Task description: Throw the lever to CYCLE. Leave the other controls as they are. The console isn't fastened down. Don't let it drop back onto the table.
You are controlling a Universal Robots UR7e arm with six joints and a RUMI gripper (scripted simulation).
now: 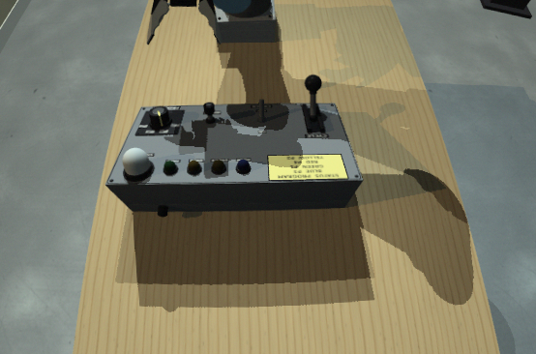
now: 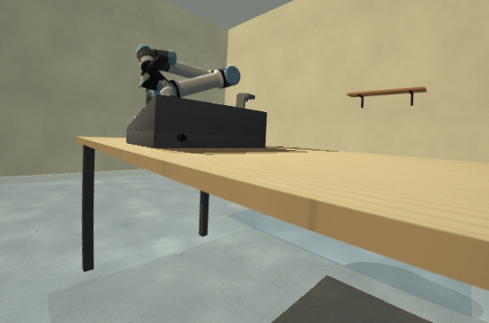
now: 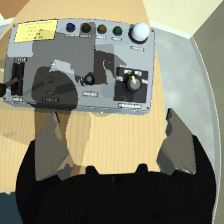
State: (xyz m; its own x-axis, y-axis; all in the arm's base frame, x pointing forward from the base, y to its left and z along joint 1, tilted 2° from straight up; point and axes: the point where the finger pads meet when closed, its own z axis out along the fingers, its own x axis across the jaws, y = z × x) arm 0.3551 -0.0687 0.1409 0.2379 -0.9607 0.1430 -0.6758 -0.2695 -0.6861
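A grey console point(image 1: 232, 155) sits across the wooden table. Its lever point(image 1: 313, 97), a black stick with a ball knob, stands in a slot at the console's far right corner in the top view; in the wrist view it shows at the left edge point(image 3: 11, 85). My gripper point(image 1: 183, 39) is open and empty, hanging above the table behind the console's left end, well apart from the lever. In the wrist view its two fingers frame bare table in front of the console point(image 3: 82, 62).
The console also carries a rotary knob point(image 1: 159, 117), a small toggle point(image 1: 209, 110), a white dome button point(image 1: 135, 161), a row of coloured buttons point(image 1: 205, 166) and a yellow label point(image 1: 308, 167). The arm's base point(image 1: 247, 19) stands at the table's far end.
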